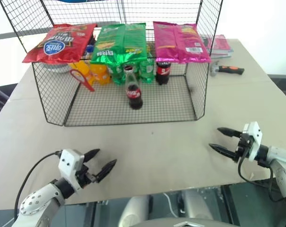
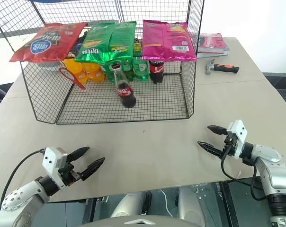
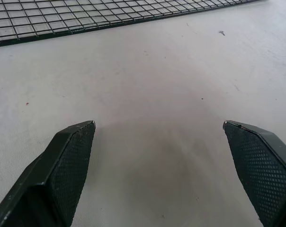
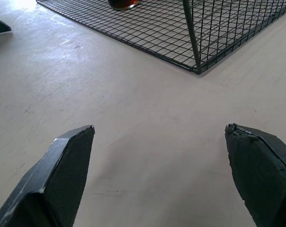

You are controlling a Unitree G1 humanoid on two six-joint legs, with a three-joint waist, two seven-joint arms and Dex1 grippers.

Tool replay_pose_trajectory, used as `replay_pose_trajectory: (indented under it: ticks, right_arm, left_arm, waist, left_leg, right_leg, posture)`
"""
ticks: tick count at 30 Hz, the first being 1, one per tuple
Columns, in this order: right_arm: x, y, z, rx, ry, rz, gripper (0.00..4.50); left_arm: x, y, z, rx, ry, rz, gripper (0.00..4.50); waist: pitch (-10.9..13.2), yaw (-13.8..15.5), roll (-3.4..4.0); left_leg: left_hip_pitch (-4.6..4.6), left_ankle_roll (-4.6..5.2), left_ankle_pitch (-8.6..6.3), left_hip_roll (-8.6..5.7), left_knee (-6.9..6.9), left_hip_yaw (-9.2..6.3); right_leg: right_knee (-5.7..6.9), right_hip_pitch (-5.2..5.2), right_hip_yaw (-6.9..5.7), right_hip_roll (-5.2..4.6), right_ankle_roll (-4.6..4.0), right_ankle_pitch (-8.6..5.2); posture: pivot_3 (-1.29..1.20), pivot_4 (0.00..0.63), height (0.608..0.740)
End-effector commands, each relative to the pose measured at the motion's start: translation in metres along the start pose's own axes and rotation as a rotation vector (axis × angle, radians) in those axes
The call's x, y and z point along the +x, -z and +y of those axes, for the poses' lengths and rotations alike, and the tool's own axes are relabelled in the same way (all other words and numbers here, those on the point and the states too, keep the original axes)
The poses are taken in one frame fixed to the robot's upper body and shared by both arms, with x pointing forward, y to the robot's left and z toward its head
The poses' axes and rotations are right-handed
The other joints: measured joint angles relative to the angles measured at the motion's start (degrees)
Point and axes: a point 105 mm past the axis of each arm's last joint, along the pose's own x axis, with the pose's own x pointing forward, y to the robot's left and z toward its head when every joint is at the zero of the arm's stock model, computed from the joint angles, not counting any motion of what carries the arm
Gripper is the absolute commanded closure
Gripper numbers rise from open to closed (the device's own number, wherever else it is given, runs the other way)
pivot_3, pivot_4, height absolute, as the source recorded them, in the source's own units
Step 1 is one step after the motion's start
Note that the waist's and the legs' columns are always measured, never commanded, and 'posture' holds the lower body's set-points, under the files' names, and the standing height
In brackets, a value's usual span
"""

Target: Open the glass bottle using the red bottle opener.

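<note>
The glass bottle (image 1: 133,89) stands upright on the floor of the wire rack (image 1: 110,111), near its open front; it holds dark liquid and has a red label and a red cap. The red bottle opener (image 1: 81,78) hangs inside the rack at the left, its loop head uppermost. My left gripper (image 1: 100,163) hovers open over the bare table near the front left edge. At the front right my right gripper (image 1: 222,141) is open too, fingers pointing left, with nothing between them. In the right wrist view the bottle's base (image 4: 122,4) shows on the rack floor.
Snack bags (image 1: 122,41) lie on top of the rack; orange, green and dark plastic bottles (image 1: 162,71) stand at its back. A hammer (image 1: 227,70) and books (image 1: 219,44) lie behind the rack on the right. Bare table (image 1: 157,146) stretches between the grippers and the rack.
</note>
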Motion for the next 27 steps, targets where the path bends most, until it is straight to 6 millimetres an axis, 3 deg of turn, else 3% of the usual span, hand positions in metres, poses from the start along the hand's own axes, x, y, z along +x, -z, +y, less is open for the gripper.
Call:
replay_pose_trajectory:
  ticks: [1,4,19,25,27]
  right_arm:
    - [-0.003,-0.011,-0.002,-0.042,0.002,-0.031,0.06]
    - [0.0,-0.011,0.0,-0.046,-0.001,-0.04,0.06]
    - [0.004,-0.018,0.005,-0.061,-0.005,-0.07,0.06]
    - [0.009,-0.022,0.012,-0.067,-0.03,-0.083,0.06]
    - [0.015,-0.028,0.022,-0.07,-0.066,-0.104,0.06]
  left_arm:
    - [0.001,-0.004,-0.001,0.033,-0.005,-0.027,0.0]
    - [0.002,0.003,0.005,0.029,-0.018,-0.024,0.0]
    - [0.0,0.002,0.017,0.038,-0.005,-0.052,0.0]
    - [0.0,-0.006,0.022,0.036,-0.01,-0.101,0.0]
    - [0.002,-0.019,0.029,0.018,-0.031,-0.165,0.0]
  waist:
    - [0.0,0.0,0.0]
    - [0.0,0.05,0.0]
    - [-0.03,0.19,0.05]
    - [-0.03,0.21,0.06]
    - [-0.03,0.2,0.05]
  left_leg:
    - [0.0,0.0,0.0,0.0,0.0,0.0]
    - [0.01,0.0,0.0,0.0,0.0,0.02]
    - [0.04,0.0,0.0,0.01,0.01,0.01]
    - [0.04,0.0,0.0,0.0,0.01,0.0]
    - [0.04,0.0,0.0,0.01,0.01,-0.01]
  right_leg:
    - [0.0,0.0,0.0,0.0,0.0,0.0]
    - [0.0,0.0,0.01,0.0,0.0,0.0]
    - [0.03,0.02,0.0,0.01,0.0,0.0]
    - [0.03,0.02,0.0,0.01,0.0,0.01]
    - [0.03,0.01,-0.01,0.03,0.01,0.01]
  posture:
    - [0.0,0.15,0.74]
    - [0.0,0.15,0.74]
    - [0.0,0.15,0.74]
    - [0.0,0.15,0.74]
    - [0.0,0.15,0.74]
